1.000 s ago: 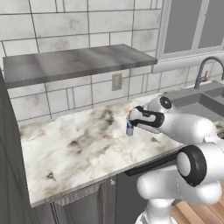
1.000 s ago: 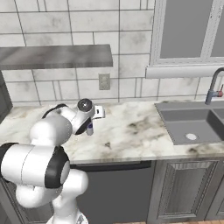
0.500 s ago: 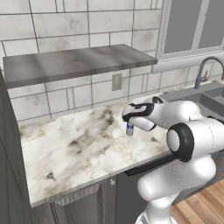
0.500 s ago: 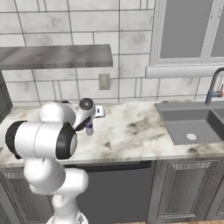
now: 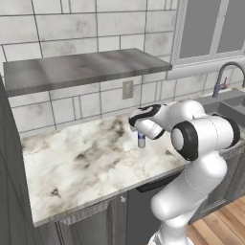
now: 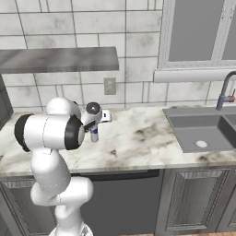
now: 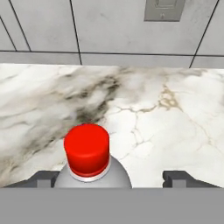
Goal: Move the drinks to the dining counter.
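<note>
Arm swung round, gripper [image 7: 112, 179] now straddling small greyish bottle with red cap [image 7: 87, 151], fingers spread wide either side, bottle upright just left of centre

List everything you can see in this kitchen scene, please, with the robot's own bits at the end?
Bottle: one, greyish with a red cap, upright on the worktop, between the gripper's fingers.
Worktop: one, white marble with dark veins, along the tiled wall.
Shelf: one, grey metal, on the wall above the worktop.
Outlet: one, grey, on the wall tiles behind the bottle.
Sink: one, grey, set into the worktop's right end.
Faucet: one, grey with a red handle, behind the sink.
Window: one, grey panes, above the sink.
Cabinets: dark grey, under the worktop.
Arm: one, white with dark joints.
Gripper: one, dark fingertips either side of the bottle, the left one right up against it.
</note>
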